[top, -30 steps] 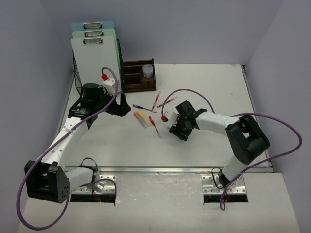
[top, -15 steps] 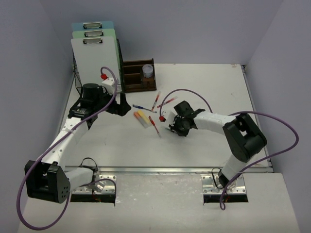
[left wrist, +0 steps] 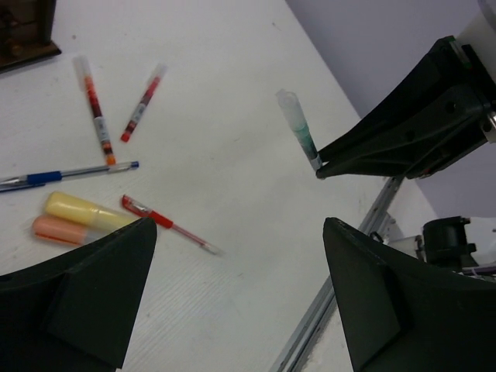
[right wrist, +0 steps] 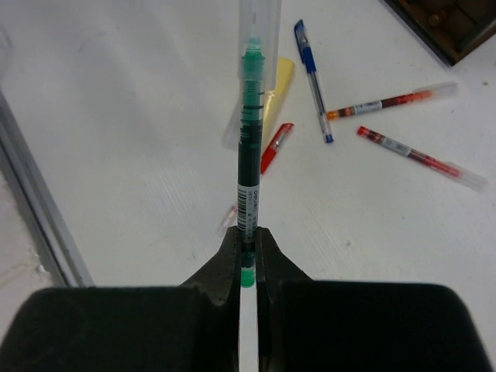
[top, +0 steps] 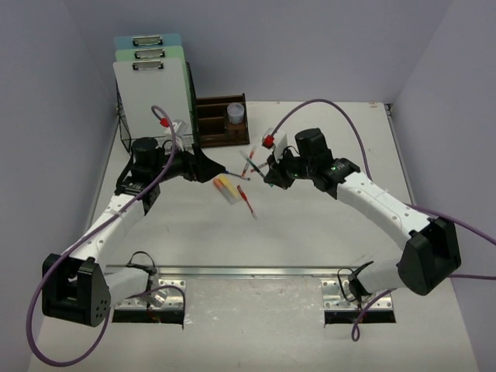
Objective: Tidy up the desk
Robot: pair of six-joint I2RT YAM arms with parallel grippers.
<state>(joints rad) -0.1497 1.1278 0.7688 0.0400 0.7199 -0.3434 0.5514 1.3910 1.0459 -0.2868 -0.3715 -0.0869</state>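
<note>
My right gripper (right wrist: 248, 236) is shut on a green pen (right wrist: 249, 155) and holds it above the white desk (top: 325, 225). The left wrist view shows that pen (left wrist: 298, 132) sticking up from the right gripper (left wrist: 322, 167). My left gripper (top: 208, 167) is open with nothing between its fingers, just left of the loose pens. On the desk lie a red pen (left wrist: 155, 219), a blue pen (left wrist: 70, 172), a yellow highlighter (left wrist: 77, 209), an orange highlighter (left wrist: 54, 230) and two clear red-ink pens (left wrist: 94, 108) (left wrist: 143, 102).
A dark wooden organiser (top: 221, 120) holding a clear cup (top: 235, 114) stands at the back. A black wire rack with clipboards (top: 151, 85) is at the back left. A metal rail (top: 271, 271) runs along the near edge.
My right gripper shut on the green pen, lifted it off the desk and moved toward the back. My left gripper swung right toward the loose pens.
</note>
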